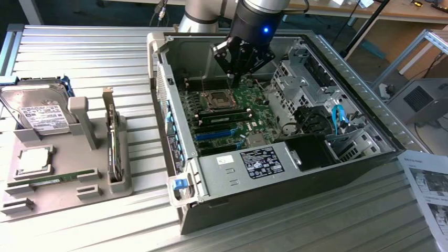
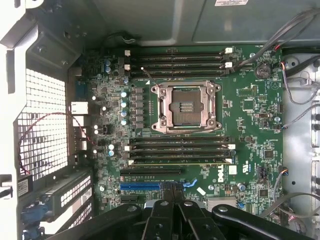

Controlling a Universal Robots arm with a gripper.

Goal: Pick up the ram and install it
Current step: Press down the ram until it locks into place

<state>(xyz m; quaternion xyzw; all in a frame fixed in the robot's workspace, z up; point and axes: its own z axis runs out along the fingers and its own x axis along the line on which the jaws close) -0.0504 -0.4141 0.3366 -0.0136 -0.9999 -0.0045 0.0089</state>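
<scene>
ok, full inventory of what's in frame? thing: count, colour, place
computer case: 1, grey, lying open on the table
motherboard: 1, green, inside the case
processor socket: 1, silver frame, empty, mid motherboard
power supply: 1, grey, near end of the case
parts holder: 1, grey, exterior view's left
hard drive: 1, silver, on the holder's far end
ram: 1, green, lying on the holder's near part
expansion card: 1, dark, upright in the holder
paper sheet: 1, white, exterior view's right
gripper: 1, black, fingers shut, over the motherboard, holding nothing

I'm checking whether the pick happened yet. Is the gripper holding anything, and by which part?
Nothing is held. The gripper hangs shut and empty over the motherboard; a ram stick lies in the tray.
</scene>
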